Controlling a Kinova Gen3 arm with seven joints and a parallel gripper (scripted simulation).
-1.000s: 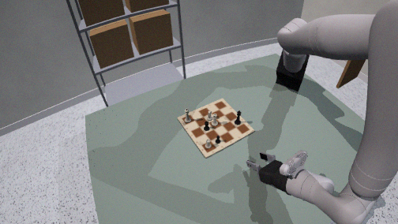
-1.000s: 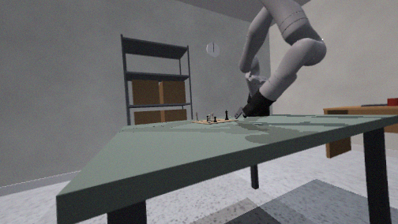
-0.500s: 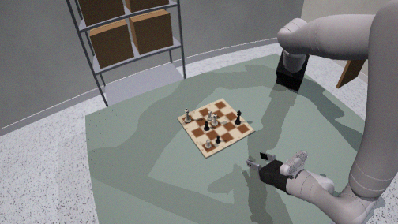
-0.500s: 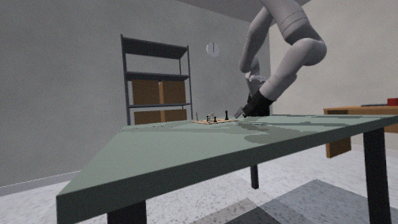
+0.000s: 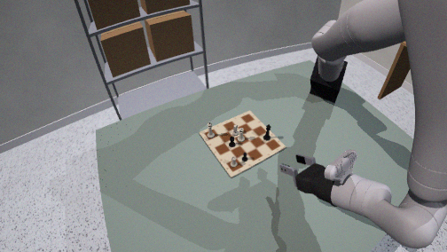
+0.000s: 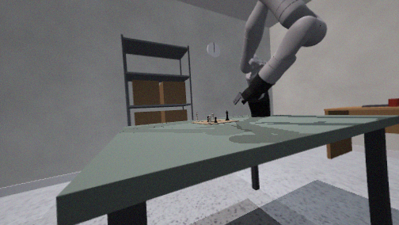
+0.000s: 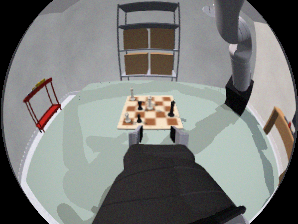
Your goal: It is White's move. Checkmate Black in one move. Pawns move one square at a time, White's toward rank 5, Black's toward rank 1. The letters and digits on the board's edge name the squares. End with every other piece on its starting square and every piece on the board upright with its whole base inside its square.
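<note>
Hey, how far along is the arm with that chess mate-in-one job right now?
Barely started. Nothing looks done: all the pieces stand upright on the chessboard, none of them lifted. In hand: nothing; the claw is wide open, hanging above the green table just off the board's edge and facing it. Left: reach in, grip the right white piece, set it on the mating square and let go.

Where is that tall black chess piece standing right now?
In the top view, the tall black piece stands alone near the chessboard's right edge, the piece nearest the open gripper hovering off the board.

Tool wide open, unladen
</note>
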